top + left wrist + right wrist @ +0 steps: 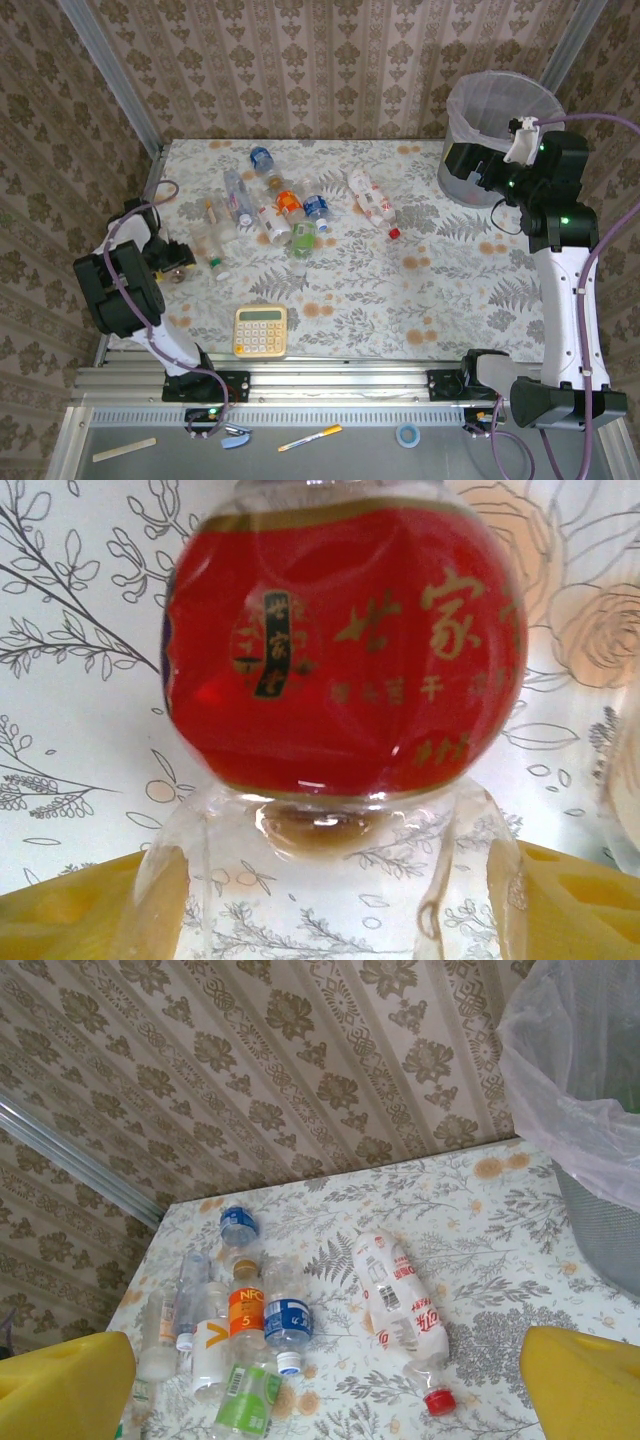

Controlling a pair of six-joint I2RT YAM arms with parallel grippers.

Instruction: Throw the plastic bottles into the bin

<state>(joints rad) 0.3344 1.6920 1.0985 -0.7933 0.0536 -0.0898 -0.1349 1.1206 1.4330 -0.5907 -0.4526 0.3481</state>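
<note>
Low on left side of table (420, 290): left gripper (183, 257), yellow fingers (60, 910) on each side of clear bottle with red label (340, 650). Squeezing it or only near it? Squeezing it. Up high, just beside bin (605, 1240): right gripper (462, 160), jaws wide open, nothing in them. Other bottles (285, 205) lie in bunch on far left part of table (white bottle with red cap (370, 195) lies apart, more toward bin). Yellow calculator (260, 330) near front edge.

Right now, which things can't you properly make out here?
- Left wrist view: clear plastic bottle with red label, ends cut off by top and bottom edges.
- Right wrist view: round grey bin with pinkish liner, cut off by right edge.
- Top view: bin's near rim, hidden by the right arm.
</note>
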